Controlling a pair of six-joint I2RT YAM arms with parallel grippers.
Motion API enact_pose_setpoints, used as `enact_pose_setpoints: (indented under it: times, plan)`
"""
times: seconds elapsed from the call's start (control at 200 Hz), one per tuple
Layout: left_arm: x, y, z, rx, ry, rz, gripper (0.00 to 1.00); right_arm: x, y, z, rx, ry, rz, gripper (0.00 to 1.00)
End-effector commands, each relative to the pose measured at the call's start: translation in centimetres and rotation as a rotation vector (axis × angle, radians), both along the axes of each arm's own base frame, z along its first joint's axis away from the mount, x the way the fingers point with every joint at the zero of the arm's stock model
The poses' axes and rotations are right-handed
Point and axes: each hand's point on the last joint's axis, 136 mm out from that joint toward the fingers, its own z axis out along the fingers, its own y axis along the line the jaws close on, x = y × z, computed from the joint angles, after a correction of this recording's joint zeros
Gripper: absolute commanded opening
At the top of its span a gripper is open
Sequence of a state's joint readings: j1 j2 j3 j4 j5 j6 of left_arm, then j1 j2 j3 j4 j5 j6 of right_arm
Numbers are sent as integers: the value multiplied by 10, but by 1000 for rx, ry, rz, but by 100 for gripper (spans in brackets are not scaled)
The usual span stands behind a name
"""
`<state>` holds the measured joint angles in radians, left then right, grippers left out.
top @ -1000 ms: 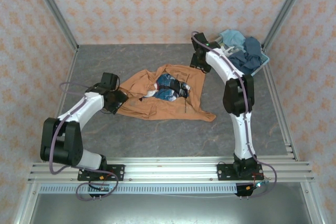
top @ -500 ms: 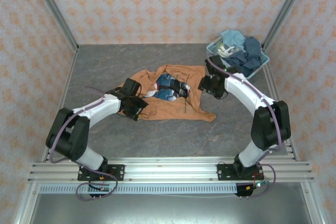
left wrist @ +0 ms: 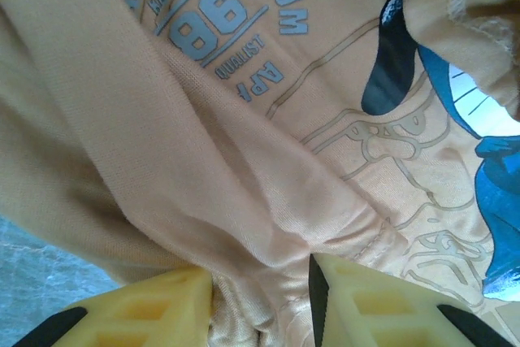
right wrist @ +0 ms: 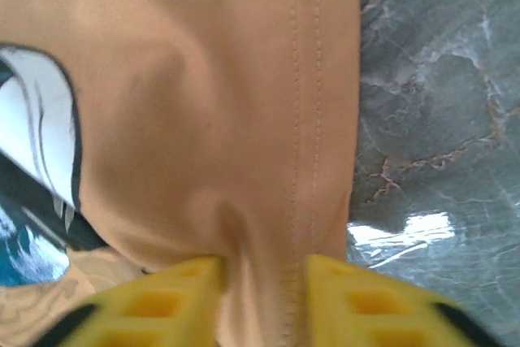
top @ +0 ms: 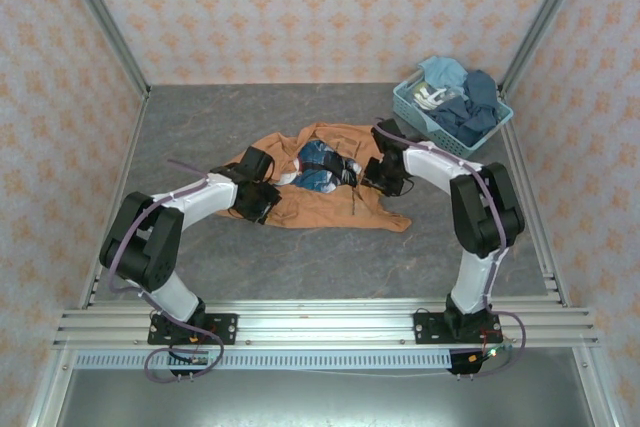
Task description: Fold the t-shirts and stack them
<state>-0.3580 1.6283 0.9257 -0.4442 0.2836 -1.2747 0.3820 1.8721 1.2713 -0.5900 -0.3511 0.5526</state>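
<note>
An orange-tan t-shirt (top: 322, 202) lies crumpled mid-table, its dark blue, white and red print (top: 318, 165) showing in the middle. My left gripper (top: 262, 199) is at the shirt's left edge. In the left wrist view its yellow fingers (left wrist: 146, 314) are part open around a gathered fold of the orange cloth (left wrist: 244, 201). My right gripper (top: 378, 175) is at the shirt's right edge. In the right wrist view its fingers (right wrist: 357, 302) are still open over the hemmed edge (right wrist: 305, 119), with a crease running into the gap. More t-shirts (top: 470, 107), blue and grey, are piled in the basket.
The pale blue lattice basket (top: 412, 107) stands at the back right, near the right rail. Grey marbled table (top: 300, 257) lies bare in front of the shirt and along the left. Patterned walls enclose three sides.
Both arms have swung inward and come down onto the shirt: the left from off its left corner, the right from beside the basket. The shirt's left side lies as it did before.
</note>
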Motion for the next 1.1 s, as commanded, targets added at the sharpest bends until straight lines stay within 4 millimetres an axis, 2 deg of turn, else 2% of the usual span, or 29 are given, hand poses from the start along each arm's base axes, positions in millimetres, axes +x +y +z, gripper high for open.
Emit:
enact_pose_setpoints:
  times: [0.0, 0.085, 0.3, 0.41, 0.49, 0.61, 0.681, 0.841, 1.096]
  plan:
    - [8, 8, 8, 38, -28, 5, 36, 20, -16, 8, -56, -43, -83, 10]
    - [5, 12, 11, 47, -29, 4, 35, 28, -37, 15, -112, -63, -115, 0]
    - [1, 15, 24, 45, -48, 8, 36, 46, -76, 33, -190, -94, -130, 0]
    - [0, 14, 31, 31, -55, 12, 42, 50, -95, 31, -219, -64, -144, 0]
    - [0, 11, 34, 8, -55, 24, 44, 48, -106, 19, -263, 4, -133, 0]
    - [1, 4, 34, -35, -53, 48, 45, 44, -113, 13, -294, 30, -120, 32]
    - [1, -1, 34, -49, -44, 52, 44, 41, -114, 18, -293, 9, -130, 43]
    - [-2, -13, 25, -68, -4, 61, 44, 28, -116, 40, -283, -47, -146, 49]
    - [2, -27, 16, -63, 13, 46, 39, -4, -117, 52, -255, -57, -144, 49]
